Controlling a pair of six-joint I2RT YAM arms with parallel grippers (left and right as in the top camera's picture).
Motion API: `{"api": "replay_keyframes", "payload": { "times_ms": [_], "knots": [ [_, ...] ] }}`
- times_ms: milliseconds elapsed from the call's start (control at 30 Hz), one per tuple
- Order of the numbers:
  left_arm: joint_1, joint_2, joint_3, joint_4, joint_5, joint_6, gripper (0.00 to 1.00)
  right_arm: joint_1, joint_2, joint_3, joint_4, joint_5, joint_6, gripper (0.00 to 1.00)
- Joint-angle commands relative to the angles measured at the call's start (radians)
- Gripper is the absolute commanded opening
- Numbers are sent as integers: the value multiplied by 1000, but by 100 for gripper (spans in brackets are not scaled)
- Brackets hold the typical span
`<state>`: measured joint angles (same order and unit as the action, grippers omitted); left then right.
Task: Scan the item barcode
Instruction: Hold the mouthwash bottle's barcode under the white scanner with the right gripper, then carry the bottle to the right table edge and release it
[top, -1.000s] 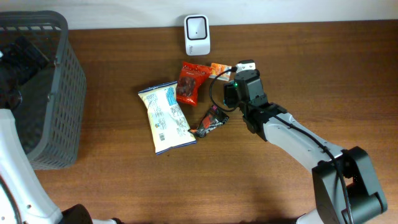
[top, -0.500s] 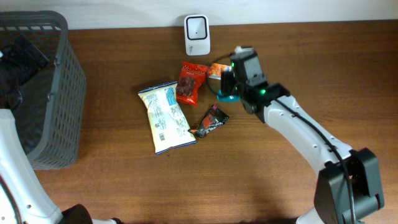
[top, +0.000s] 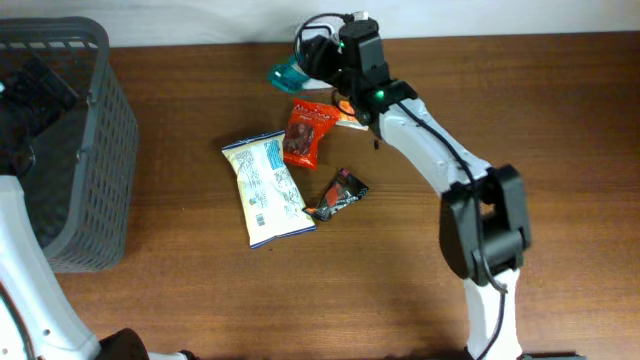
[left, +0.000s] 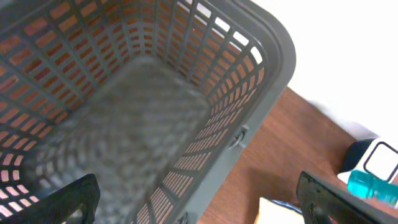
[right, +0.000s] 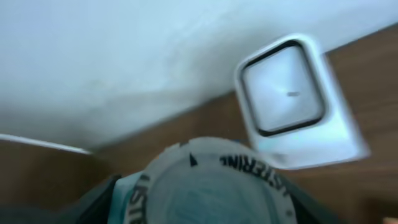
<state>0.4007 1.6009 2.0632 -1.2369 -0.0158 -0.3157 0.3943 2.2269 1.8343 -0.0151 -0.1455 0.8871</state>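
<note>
Right claw (top: 308, 62) clamped on a teal Listerine bottle (right: 208, 186), lifted near the white barcode scanner (right: 287, 99) at the counter's (top: 400, 280) back edge, left claw (left: 202, 202) spread wide over the grey basket (left: 273, 56)

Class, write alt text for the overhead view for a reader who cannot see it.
The right hand holds a teal bottle near the far edge of the table. Several snack packets lie in the middle, and a grey basket stands at the left.
</note>
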Motion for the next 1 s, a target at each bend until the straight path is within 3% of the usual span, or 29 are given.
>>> {"api": "replay_keyframes", "payload": {
  "times_ms": [0,233,433,533,767,967],
  "knots": [
    [3,3,12,2,-3,-10,99,-43,10,66,74,-82,314,59],
    [3,3,12,2,-3,-10,99,-129,57,66,88,-65,747,61],
    [3,3,12,2,-3,-10,99,-136,150,66,181,-125,936,58],
    [3,3,12,2,-3,-10,99,-137,153,66,233,-139,852,63],
    [3,3,12,2,-3,-10,99,-203,144,177,274,-230,692,57],
    [3,3,12,2,-3,-10,99,-325,43,369,-226,-118,286,61]
  ]
}}
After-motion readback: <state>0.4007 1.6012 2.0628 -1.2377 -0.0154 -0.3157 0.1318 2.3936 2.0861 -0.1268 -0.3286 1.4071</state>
